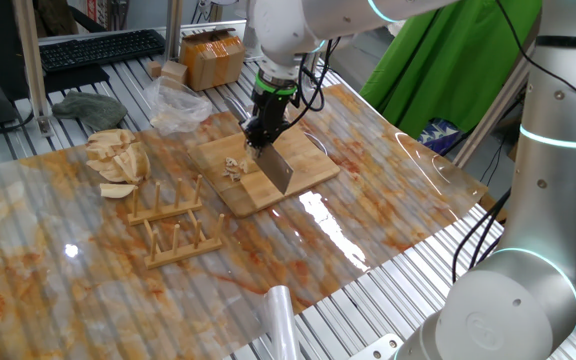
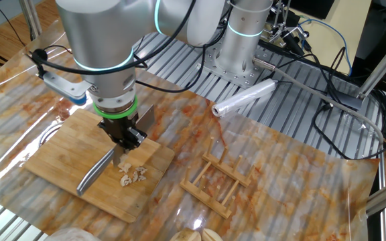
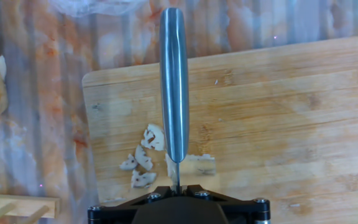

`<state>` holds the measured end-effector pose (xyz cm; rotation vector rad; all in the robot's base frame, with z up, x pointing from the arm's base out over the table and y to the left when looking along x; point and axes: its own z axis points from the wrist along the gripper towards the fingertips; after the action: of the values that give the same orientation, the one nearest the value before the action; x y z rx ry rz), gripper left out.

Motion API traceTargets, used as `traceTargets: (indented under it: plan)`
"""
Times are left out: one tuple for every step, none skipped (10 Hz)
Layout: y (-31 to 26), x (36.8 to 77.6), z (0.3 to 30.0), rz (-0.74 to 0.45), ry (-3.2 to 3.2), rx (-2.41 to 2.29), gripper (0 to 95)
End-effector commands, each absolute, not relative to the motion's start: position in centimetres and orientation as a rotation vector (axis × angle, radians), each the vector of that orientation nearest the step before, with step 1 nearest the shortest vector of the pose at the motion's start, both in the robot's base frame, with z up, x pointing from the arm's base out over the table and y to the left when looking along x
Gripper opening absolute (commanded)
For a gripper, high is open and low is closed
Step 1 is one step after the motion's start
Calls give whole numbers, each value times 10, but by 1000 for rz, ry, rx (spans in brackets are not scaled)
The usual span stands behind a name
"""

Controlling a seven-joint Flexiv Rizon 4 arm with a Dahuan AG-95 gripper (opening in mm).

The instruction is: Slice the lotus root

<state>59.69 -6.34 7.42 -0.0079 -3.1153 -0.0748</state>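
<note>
The tabletop (image 1: 388,180), covered by a glossy sheet stained orange-brown, carries a bamboo cutting board (image 1: 308,170) directly beneath the gripper (image 1: 264,140). In one fixed view a wooden peg rack (image 1: 173,228) lies left of the gripper, a heap of pale wedges (image 1: 118,160) farther left, a crumpled clear bag (image 1: 178,105) behind.

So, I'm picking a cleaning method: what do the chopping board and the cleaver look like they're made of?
The chopping board looks like bamboo or pale wood, matte: glued strips with straight grain show. The cleaver looks like bare steel, brushed to a satin sheen: grey with a soft highlight along its spine. Its handle has the same satin grey finish.
</note>
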Motion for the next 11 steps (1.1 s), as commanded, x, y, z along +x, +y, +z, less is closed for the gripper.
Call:
traceTargets:
  plan:
    - [-59, 603, 47, -80, -3118, -3, 0]
    - [-58, 605, 23, -87, -3151, -8, 0]
    - [-57, 605, 20, -90, -3155, -13, 0]
    - [-57, 605, 25, -93, -3133, -21, 0]
    - [-56, 604, 35, -102, -3122, -32, 0]
    - [-54, 604, 39, -123, -3113, -51, 0]
    - [-50, 604, 38, -115, -3116, -63, 0]
    - [-46, 604, 38, -142, -3110, -82, 0]
    - [-45, 604, 39, -142, -3111, -87, 0]
    - [-45, 604, 41, -152, -3109, -86, 0]
    - [-45, 604, 42, -151, -3108, -82, 0]
